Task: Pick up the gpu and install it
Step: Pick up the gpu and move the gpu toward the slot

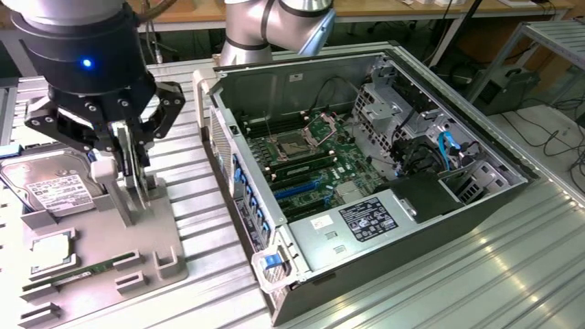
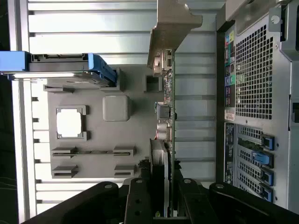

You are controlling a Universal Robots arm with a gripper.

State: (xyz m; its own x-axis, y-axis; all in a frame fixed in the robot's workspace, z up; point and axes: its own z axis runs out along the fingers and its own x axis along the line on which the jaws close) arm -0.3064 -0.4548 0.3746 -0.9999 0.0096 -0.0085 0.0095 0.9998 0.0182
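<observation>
Clamps the gpu (image 2: pixel 169 93) in the end effector (image 2: pixel 168 183), fingers (image 2: pixel 145 198) pressed against its two flat faces. Stands on edge over the grey moulded fixture tray (image 1: pixel 164 240), on the tray's side nearest the open computer case (image 1: pixel 229 147); cannot tell whether lifted clear of its slot or seated in it. Hangs directly under the wrist, long axis running straight out from the fingers to the bent silver bracket (image 2: pixel 170 28), parallel to the case's perforated rear wall. Presents a thin green board edge studded with small metal connectors. Sits to the exterior view's left of the case, with a strip of ribbed aluminium counter (image 1: pixel 201 171) between. Shares the tray with a white-labelled hard drive (image 1: pixel 51 185), a square CPU (image 1: pixel 51 250) and a narrow green memory stick (image 1: pixel 87 274). Is outside the sheet-metal case that holds a green motherboard.
</observation>
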